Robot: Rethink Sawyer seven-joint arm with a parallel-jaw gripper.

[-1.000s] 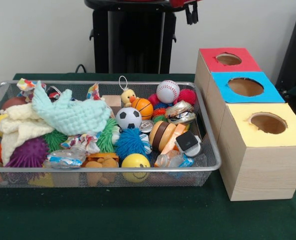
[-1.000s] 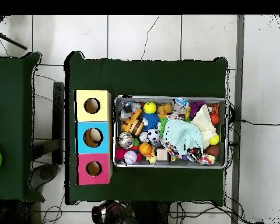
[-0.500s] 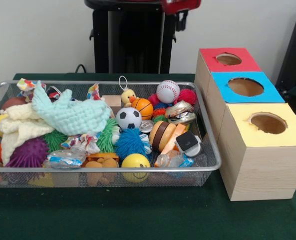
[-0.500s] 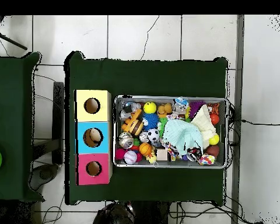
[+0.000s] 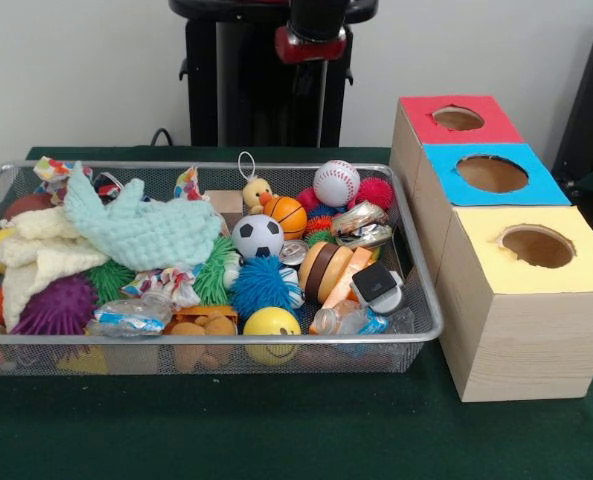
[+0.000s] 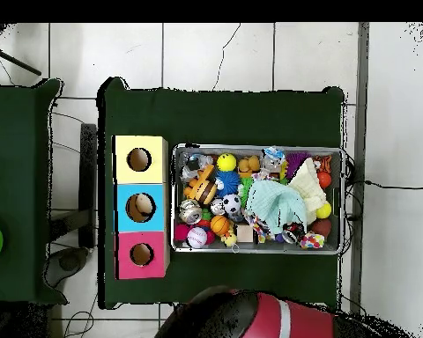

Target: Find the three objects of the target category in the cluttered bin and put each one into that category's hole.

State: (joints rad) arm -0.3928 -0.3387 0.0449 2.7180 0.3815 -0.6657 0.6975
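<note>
A green-clothed surface [image 5: 276, 430] carries a packed bin [image 5: 416, 300] left of three holed boxes [image 5: 521, 300], close for short drops. The arm [image 5: 316, 25] hangs high at the far side; its jaws cannot be told.

Bin [image 5: 416, 330] is packed edge to edge, no gaps for me; above the three box holes [image 5: 492, 173] it's wide open.

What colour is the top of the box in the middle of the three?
Blue. The middle box shows it best in the front view.
</note>
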